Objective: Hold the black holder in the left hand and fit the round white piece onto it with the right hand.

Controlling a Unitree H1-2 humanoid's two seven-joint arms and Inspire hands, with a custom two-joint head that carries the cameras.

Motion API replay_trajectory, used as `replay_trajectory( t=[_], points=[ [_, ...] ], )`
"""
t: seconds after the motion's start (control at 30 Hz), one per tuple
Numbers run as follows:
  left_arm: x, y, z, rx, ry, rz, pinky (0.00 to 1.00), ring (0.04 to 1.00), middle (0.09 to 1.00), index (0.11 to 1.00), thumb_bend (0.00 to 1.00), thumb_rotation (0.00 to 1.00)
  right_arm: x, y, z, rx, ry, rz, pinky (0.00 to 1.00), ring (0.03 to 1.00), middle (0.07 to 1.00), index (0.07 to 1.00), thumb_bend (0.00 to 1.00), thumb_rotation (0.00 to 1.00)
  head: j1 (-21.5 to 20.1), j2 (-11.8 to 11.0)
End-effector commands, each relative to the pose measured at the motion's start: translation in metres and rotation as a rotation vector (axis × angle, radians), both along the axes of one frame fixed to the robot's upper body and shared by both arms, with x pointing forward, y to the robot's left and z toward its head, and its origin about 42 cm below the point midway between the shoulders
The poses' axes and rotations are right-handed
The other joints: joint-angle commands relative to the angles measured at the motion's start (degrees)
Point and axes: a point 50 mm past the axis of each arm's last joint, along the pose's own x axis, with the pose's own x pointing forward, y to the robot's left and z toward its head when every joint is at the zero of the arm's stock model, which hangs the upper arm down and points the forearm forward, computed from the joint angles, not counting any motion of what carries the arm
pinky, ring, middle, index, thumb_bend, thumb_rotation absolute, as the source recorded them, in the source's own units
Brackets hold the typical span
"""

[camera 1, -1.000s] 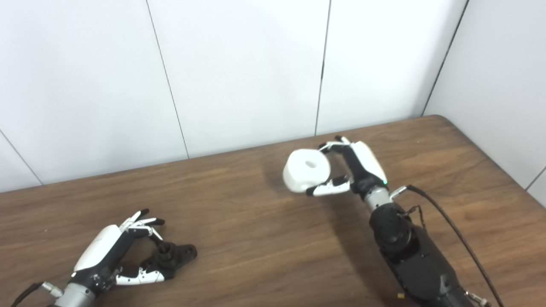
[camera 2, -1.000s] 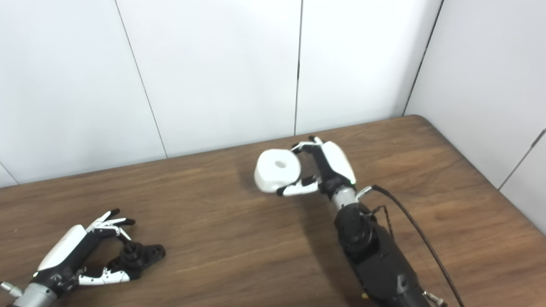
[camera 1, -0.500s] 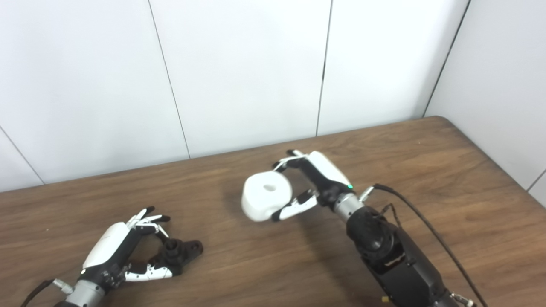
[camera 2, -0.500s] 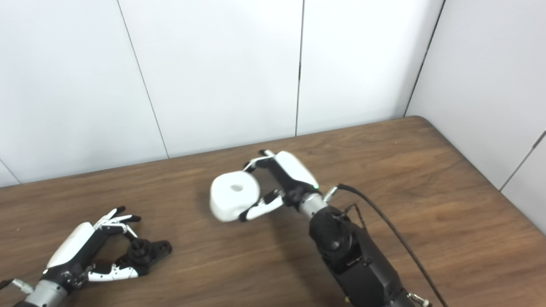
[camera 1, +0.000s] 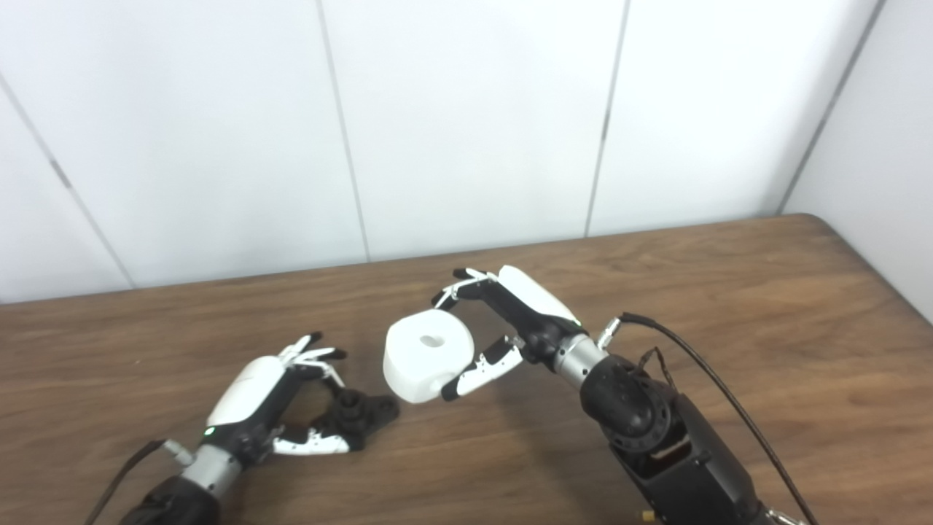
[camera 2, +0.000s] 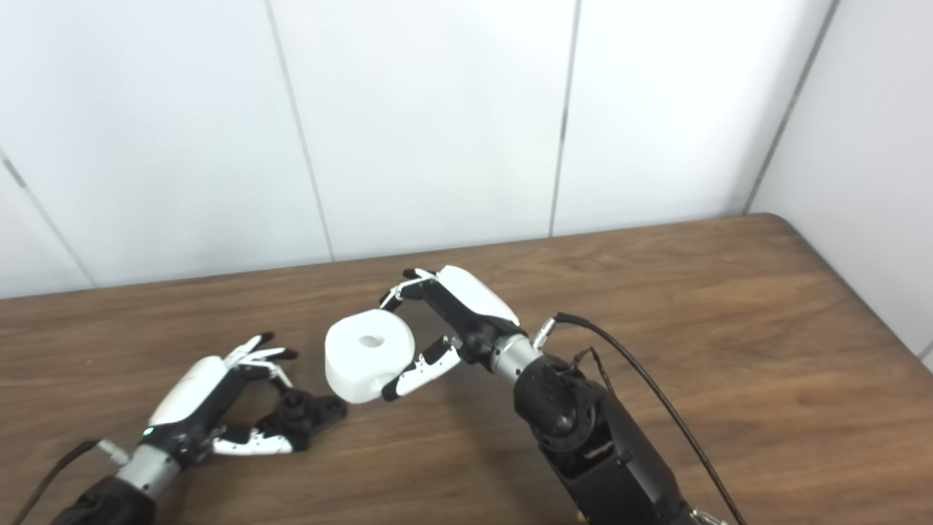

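Observation:
My left hand [camera 1: 273,397] is shut on the black holder [camera 1: 358,419], which rests on the wooden table [camera 1: 729,306] with a short round post standing up from it. My right hand [camera 1: 503,328] is shut on the round white piece [camera 1: 426,355], a thick white ring with a centre hole facing up. It holds the piece in the air, just right of and slightly above the holder, apart from it. In the right eye view the holder [camera 2: 306,419] lies below the left edge of the white piece [camera 2: 368,354].
White wall panels [camera 1: 466,124] stand right behind the table's far edge. A black cable [camera 1: 721,408] runs along my right forearm. The table's right corner [camera 1: 816,219] meets the side wall.
My right hand has carried the white piece leftward and down to beside the holder. The camera has also shifted, so the whole scene sits further right. My left hand still holds the holder.

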Motion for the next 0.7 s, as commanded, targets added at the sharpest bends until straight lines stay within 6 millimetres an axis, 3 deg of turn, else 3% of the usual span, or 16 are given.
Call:
replay_trajectory(
  t=[0.0,0.27,0.67],
  points=[
    [0.002,-0.016,0.003,0.044,0.0,-0.046,1.0,1.0,0.863,0.483,0.52,0.05,0.005,0.012,0.031,0.018,-0.105,0.042,1.0,0.955,0.774,0.48,0.53,0.15,0.27,-0.02],
    [-0.001,-0.028,0.001,0.049,0.015,-0.07,1.0,1.0,0.871,0.483,0.52,0.05,0.009,0.029,0.035,0.03,-0.117,0.087,1.0,0.948,0.774,0.479,0.53,0.15,2.58,0.17],
    [-0.006,-0.045,-0.003,0.046,0.019,-0.105,1.0,1.0,0.863,0.483,0.52,0.05,0.015,0.032,0.038,0.049,-0.114,0.109,1.0,0.959,0.777,0.479,0.53,0.15,4.43,0.18]
  ],
)
